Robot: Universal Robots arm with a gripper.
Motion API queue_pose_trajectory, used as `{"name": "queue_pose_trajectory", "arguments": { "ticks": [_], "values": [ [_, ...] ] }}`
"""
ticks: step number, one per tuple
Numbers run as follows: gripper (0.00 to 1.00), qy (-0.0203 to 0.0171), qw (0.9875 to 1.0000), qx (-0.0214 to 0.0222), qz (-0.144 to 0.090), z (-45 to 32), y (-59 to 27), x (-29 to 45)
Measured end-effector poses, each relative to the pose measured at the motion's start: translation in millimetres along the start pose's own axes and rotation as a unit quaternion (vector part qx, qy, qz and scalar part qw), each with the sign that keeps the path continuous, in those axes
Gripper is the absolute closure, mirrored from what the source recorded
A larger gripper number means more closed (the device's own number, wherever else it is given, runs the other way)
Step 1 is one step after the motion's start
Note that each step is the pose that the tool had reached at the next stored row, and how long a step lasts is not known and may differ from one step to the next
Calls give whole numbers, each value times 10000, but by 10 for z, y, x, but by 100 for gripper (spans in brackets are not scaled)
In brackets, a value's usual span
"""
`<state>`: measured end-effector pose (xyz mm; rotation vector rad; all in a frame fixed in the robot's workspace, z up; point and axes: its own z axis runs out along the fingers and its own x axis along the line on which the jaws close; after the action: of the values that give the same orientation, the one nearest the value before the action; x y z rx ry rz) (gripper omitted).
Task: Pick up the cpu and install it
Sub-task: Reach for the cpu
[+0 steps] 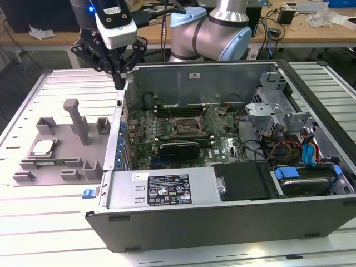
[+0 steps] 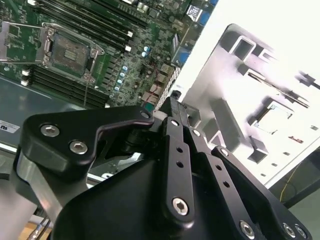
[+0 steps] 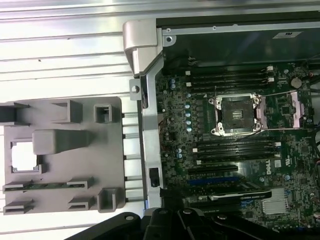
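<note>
Robot hand [image 1: 118,83], fingers pinched together and empty, is hovering over the computer case [image 1: 222,222] wall. The cpu [image 1: 43,147] is lying in the grey tray [image 1: 64,139], near the edge on the exterior view's left. A clean pickup is likely demanding a level, rim-only grip.

Tall tray post [image 1: 77,119] beside cpu [image 1: 43,147]

Item 1: pale ribbed metal tabletop of parallel slats [image 1: 50,222], lying across the foreground and catching bright light; the same slats [image 3: 65,55] are glaring white in the first wrist view.
Item 2: long light-brown wooden workbench [image 1: 317,34], running along the back, carrying scattered clutter.
Item 3: dark floor [image 1: 11,83], showing beneath that bench at the exterior view's left.
</note>
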<state>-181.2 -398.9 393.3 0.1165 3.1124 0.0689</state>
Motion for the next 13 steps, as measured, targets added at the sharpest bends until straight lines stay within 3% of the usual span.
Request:
{"name": "queue_pose_trajectory", "arguments": {
  "ticks": [13],
  "values": [
    [89, -5, 10000, 0, -1, -7, -18, 237]
  ]
}}
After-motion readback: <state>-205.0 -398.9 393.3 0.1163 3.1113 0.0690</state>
